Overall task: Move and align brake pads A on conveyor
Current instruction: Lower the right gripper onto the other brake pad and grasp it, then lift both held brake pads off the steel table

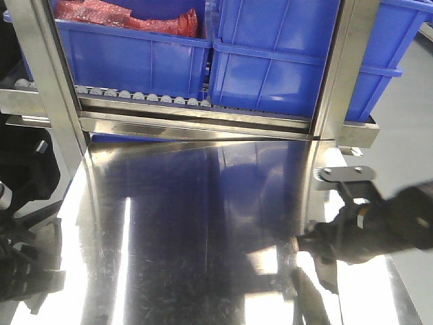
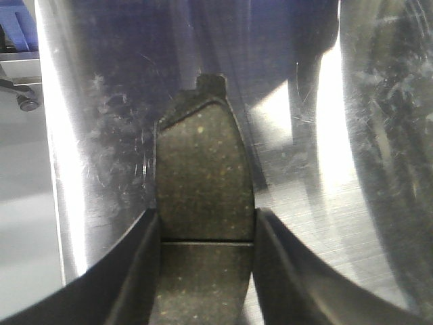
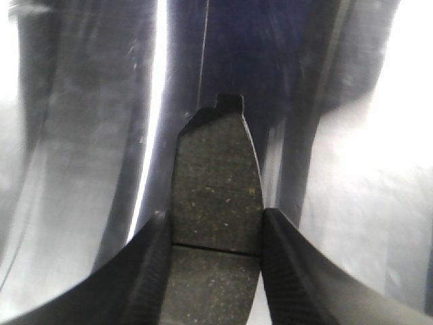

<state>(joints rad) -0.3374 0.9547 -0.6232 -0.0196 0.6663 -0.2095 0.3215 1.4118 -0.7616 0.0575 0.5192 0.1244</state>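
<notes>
Each wrist view shows one brake pad A held lengthwise between black fingers. The left gripper (image 2: 206, 217) is shut on a dark-grey speckled pad (image 2: 203, 162); its groove lies just behind the fingertips and its tabbed end points away. The right gripper (image 3: 215, 215) is shut on a like pad (image 3: 216, 162) in the same way. Both pads hang over the shiny steel conveyor (image 1: 203, 223). In the front view the right arm (image 1: 379, 227) is a dark blur at the right edge, and the left arm (image 1: 20, 264) is a dark mass at the lower left. The conveyor is in view.
Two blue bins (image 1: 270, 61) stand on a roller rack (image 1: 142, 97) behind the conveyor; the left one holds red material (image 1: 128, 17). Steel frame posts (image 1: 342, 74) rise at both back corners. Grey floor shows beyond the conveyor's left edge (image 2: 20, 203).
</notes>
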